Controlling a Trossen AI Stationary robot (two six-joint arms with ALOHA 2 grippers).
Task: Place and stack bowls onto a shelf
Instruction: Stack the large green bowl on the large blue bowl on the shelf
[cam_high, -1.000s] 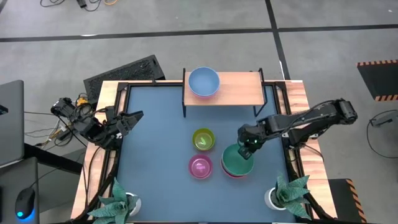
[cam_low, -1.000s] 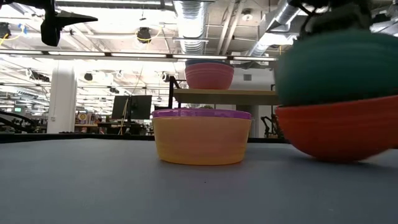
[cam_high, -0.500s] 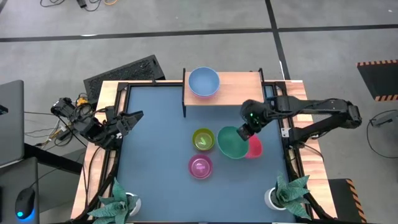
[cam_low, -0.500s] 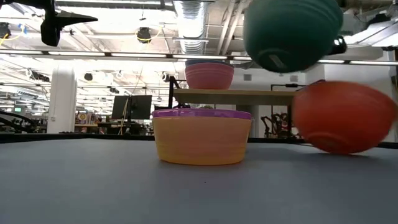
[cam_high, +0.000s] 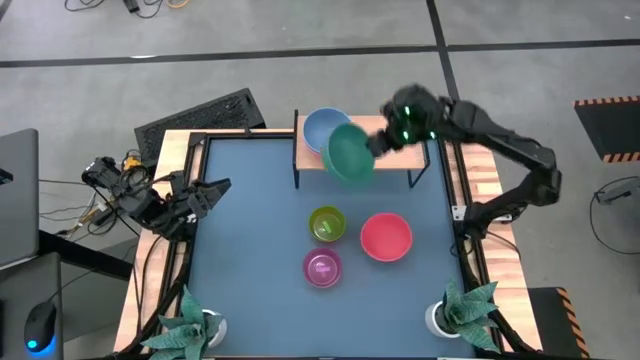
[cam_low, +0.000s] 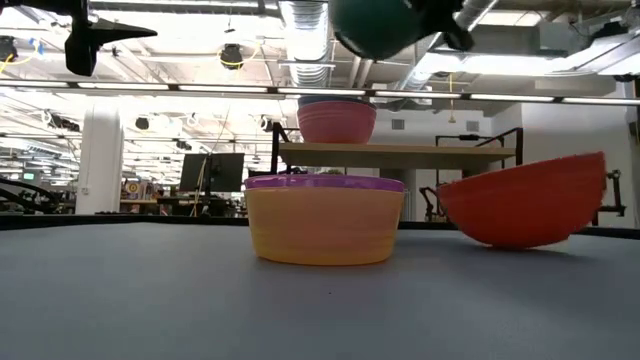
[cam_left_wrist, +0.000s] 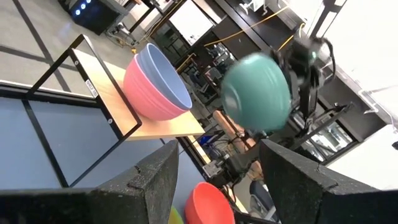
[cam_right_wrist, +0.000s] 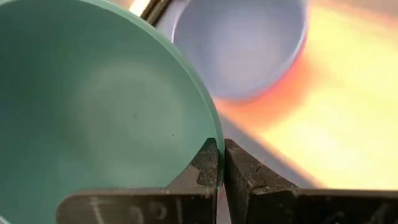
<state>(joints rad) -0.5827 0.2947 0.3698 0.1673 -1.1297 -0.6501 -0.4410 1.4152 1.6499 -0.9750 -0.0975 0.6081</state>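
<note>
Over the matte blue bench (cam_high: 250, 250), the flat wooden shelf (cam_high: 390, 143) at upper centre of the high view already holds the smooth light blue bowl (cam_high: 322, 128), and the right gripper (cam_high: 378, 143), fingers clenched on the green bowl (cam_high: 349, 153)'s thin rim, probably just needs lowering to nest it; left gripper (cam_high: 218, 187) idles, looks released.

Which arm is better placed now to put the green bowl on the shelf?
The right. Its gripper already pinches the green bowl by the rim, beside the shelf. The left gripper waits open at the table's left edge.
</note>
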